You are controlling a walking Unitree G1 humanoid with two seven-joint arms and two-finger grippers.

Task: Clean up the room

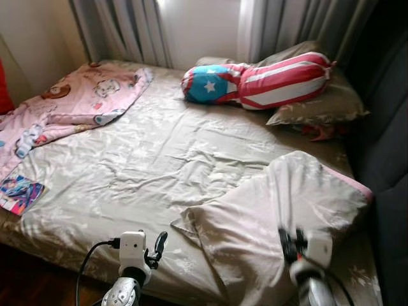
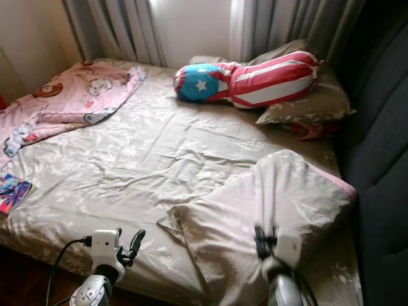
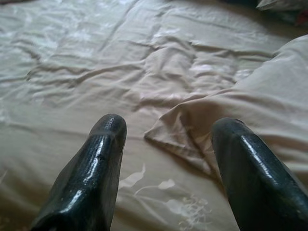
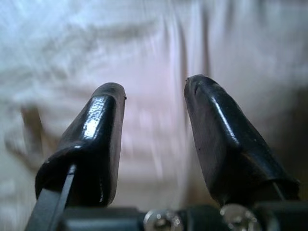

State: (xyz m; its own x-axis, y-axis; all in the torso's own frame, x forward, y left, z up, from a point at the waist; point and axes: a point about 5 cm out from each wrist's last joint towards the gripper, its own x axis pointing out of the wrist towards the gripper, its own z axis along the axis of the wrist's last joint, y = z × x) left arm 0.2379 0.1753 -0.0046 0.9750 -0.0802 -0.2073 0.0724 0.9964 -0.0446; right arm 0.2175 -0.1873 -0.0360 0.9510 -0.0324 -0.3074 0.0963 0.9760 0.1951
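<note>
Right gripper (image 4: 153,103): two glossy black fingers (image 4: 98,139), jaws apart with clear gap. Pale beige fabric (image 4: 154,43) beyond fingertips, near, blurred; vertical folds above gripper. Contact with fabric: cannot tell. Two screw heads (image 4: 161,219) at finger base.

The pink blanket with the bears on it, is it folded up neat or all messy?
Messy. The pink blanket lies crumpled and half spread across the far left corner of the bed, with wrinkles and uneven edges, not folded into any tidy shape.
</note>
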